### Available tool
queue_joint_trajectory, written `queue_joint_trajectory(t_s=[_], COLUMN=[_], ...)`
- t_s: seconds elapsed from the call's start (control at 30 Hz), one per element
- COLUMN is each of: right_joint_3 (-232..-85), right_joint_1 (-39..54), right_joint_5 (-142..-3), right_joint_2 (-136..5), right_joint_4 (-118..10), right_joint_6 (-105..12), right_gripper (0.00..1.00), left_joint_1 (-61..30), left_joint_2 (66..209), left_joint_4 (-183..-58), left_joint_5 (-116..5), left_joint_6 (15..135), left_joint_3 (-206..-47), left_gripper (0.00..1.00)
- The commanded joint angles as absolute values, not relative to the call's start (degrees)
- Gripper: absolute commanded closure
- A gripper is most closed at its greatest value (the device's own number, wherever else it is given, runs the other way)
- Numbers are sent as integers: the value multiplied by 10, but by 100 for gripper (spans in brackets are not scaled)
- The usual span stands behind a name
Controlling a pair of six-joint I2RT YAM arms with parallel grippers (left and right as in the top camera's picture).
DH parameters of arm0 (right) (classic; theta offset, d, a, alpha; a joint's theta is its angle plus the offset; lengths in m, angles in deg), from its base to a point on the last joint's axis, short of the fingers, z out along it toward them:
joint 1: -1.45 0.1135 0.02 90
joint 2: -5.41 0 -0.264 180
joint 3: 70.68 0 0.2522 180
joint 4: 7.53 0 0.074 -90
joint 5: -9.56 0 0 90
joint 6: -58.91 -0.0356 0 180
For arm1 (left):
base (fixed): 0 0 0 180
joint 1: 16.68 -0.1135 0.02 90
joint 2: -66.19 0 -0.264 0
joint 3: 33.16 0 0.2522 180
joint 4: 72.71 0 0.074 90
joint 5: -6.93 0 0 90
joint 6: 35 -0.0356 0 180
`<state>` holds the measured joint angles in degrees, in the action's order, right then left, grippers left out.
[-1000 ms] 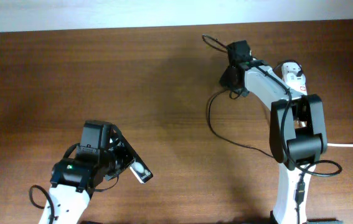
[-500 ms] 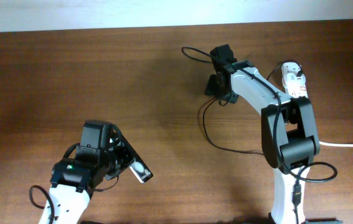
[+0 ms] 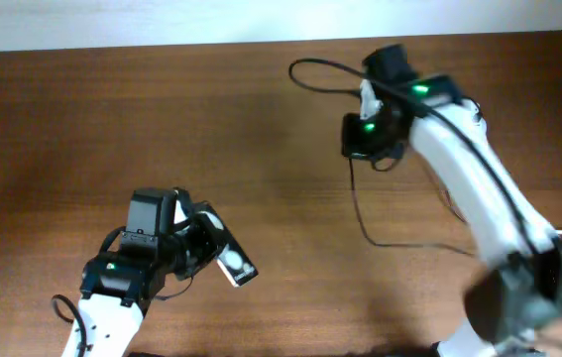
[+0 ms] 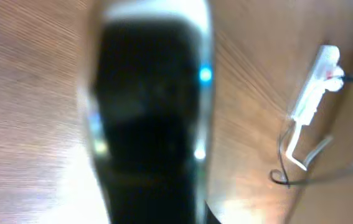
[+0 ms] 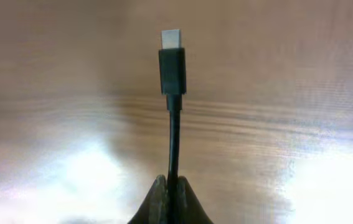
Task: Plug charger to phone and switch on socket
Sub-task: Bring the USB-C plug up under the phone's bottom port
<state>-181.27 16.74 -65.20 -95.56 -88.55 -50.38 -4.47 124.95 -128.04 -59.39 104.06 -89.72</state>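
Right wrist: right gripper [image 5: 170, 188] pinches charger [image 5: 172, 62] (tip free) — left gripper [image 3: 209, 241] seemingly clamps phone [image 3: 234, 261].

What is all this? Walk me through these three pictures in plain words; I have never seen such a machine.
This is a two-armed robot at a wooden table. One picture looks down from above the table. The other two come from a small camera on each wrist. From above, the left gripper is seen holding the phone. Its wrist camera shows that phone as a dark blur, with the white socket lying on the table farther off. The right gripper is shut on the charger, a thin black cable whose connector tip sticks out ahead. The cable is not yet in the phone.
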Motion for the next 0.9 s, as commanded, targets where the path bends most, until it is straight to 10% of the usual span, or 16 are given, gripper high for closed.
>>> queue_joint_trajectory(t_s=[0.0,0.4,0.87], right_joint_3=[-1821,-1567,-1441], right_joint_1=[167,173,439], right_joint_5=[-558,-465,-662], right_joint_2=[-826,-501,-582], right_joint_4=[-952,-974,-700], right_joint_6=[-405,-408,-496], right_gripper=[96,96,96], left_joint_1=[-47,-47,-104], left_joint_2=[1255,1552,1552], left_joint_4=[-1145,-392,-388], left_joint_5=[-464,-227,-169], left_joint_6=[1038,1339,1368], left_joint_3=[-901,-901,-901], left_gripper=[100,100,100])
